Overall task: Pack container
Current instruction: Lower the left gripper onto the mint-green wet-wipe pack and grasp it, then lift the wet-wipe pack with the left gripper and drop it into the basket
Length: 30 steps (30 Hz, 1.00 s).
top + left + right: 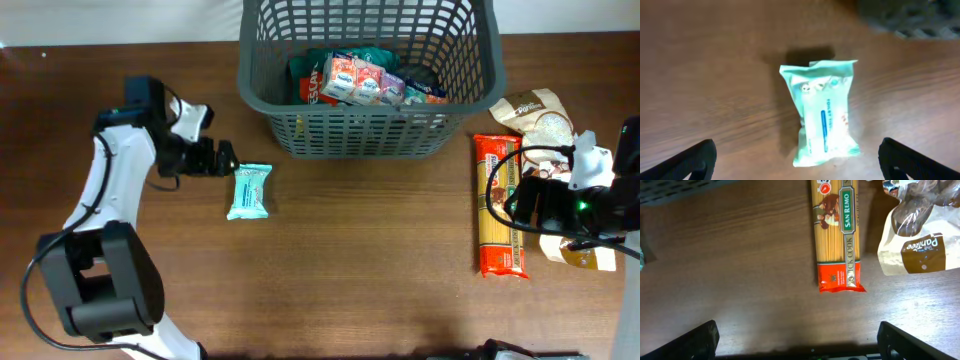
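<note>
Up front, at the near left of the brown wooden table (350, 290), the dark base of the left arm (100, 290), with white links rising away and bending right to the left pincer (228, 159). Spread wide and gripping nothing, moving, just left of a mint-green wipes packet (249, 190) lying flat on the wood. From the left wrist, black fingertips (690, 162) far apart at the lower corners, with the packet ahead and between them, untouched.

Across on the right, at about the same depth, the right pincer (508, 200), likewise opened wide and holding nothing, positioned over the middle stretch of a long red-and-yellow spaghetti packet (497, 250) laid lengthwise, near to far. No contact with the packet. "San Remo" legible on the wrapper from the right wrist. Just right of the packet's far end, a pale bag (535, 115) with a brown top; nearer, partly hidden under the right arm (590, 165), a second bag (590, 258).

Farthest back, centred along the table's far side, the container (365, 135): dark grey, lattice-walled, thick-rimmed, upright, well apart from both pincers. Already loaded with a jumble of colourful cartons and packets (365, 82) on its floor. Near its front left corner, though not touching, the wipes packet; off its front right corner, the spaghetti packet and pale bag.
</note>
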{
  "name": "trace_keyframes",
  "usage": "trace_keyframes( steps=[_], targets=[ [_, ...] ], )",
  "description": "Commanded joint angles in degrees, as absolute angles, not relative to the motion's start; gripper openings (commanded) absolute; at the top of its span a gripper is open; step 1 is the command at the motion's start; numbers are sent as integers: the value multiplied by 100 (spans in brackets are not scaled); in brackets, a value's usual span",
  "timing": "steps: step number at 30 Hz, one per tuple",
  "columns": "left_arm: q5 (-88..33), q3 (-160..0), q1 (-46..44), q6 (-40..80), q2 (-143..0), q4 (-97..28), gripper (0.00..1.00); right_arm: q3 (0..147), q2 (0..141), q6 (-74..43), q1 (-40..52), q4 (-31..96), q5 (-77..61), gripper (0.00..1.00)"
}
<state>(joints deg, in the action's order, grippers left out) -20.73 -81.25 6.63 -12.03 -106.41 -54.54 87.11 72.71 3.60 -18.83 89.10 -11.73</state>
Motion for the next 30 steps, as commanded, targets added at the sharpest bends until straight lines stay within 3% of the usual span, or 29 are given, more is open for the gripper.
trace_keyframes(
  steps=[1,14,30],
  targets=[
    [-2163,-7701,499,-1135,-10606,-5179,99,8803,7282,353,-1916,8888,-1249,99],
    [-589,-7314,-545,-725,-10617,-4659,100,8803,7282,353,-1916,8908,-1249,99],
    [-810,-7279,-587,-54,-11179,-4431,95,8803,7282,355,-1916,8914,-1247,99]
  ],
)
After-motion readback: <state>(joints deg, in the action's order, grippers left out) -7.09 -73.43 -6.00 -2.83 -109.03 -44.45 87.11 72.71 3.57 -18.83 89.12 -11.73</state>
